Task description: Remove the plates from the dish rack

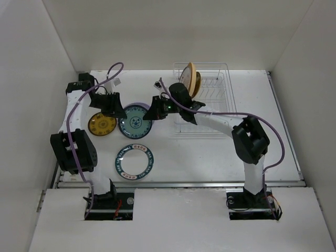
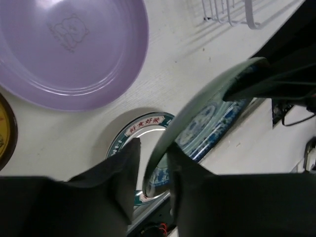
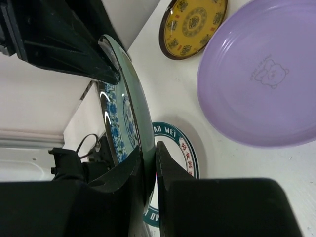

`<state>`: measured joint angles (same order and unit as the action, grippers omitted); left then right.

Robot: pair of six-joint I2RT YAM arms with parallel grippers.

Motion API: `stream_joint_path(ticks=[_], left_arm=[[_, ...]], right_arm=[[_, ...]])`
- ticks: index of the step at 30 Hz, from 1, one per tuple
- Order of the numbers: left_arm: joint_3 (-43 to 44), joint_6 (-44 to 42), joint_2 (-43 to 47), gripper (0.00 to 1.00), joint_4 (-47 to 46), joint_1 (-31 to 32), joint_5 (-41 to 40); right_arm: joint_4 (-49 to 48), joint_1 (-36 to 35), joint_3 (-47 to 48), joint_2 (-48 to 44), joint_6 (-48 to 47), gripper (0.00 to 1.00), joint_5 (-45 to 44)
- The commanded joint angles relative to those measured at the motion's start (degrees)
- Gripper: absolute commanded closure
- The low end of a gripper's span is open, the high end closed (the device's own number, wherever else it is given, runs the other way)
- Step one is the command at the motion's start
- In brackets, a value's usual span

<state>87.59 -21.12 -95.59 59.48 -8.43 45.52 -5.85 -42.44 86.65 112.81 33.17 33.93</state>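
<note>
The left gripper [image 1: 118,111] and the right gripper [image 1: 153,114] meet over the left half of the white table [image 1: 210,152]. Each sits at an opposite rim of one round pale green plate with a blue pattern [image 1: 135,122].

In the right wrist view, the right gripper [image 3: 150,170] has its two black fingers pressed tight on the plate's edge [image 3: 132,113]. In the left wrist view, the left gripper [image 2: 154,165] straddles the rim. One finger [image 2: 185,170] lies against the plate and a thin gap shows beside the other, so I cannot tell whether it grips firmly.

The held plate hangs above a plain lavender round plate [image 3: 266,74] that lies flat on the table. From above, only the far edge of the lavender plate shows. Left of it lies a yellow-and-brown patterned round plate [image 1: 102,125]. Nearer lies a white round plate with a dark teal lettered rim [image 1: 134,161].

The rectangular white wire dish rack [image 1: 220,113] stands at the back middle of the table. A pale orange round plate [image 1: 189,79] stands on edge at its far left end, with perhaps a second close against it.
</note>
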Motion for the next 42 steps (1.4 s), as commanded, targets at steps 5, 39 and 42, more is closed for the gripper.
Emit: stream_joint_path(ticks=[5, 39, 42], left_arm=[[2.14, -9.98, -2.76, 1.0, 12.75, -0.1, 8.62], [3.81, 18.23, -16.02, 0.69, -9.83, -24.27, -16.07], [2.68, 17.61, -16.03, 0.52, -9.83, -23.65, -18.45]], right_arm=[[-8.22, -0.37, 3.0, -0.05, 1.99, 1.0, 3.68], [15.16, -0.89, 0.98, -16.48, -3.72, 0.12, -28.31], [15.16, -0.89, 0.98, -16.49, -4.25, 0.12, -28.31]])
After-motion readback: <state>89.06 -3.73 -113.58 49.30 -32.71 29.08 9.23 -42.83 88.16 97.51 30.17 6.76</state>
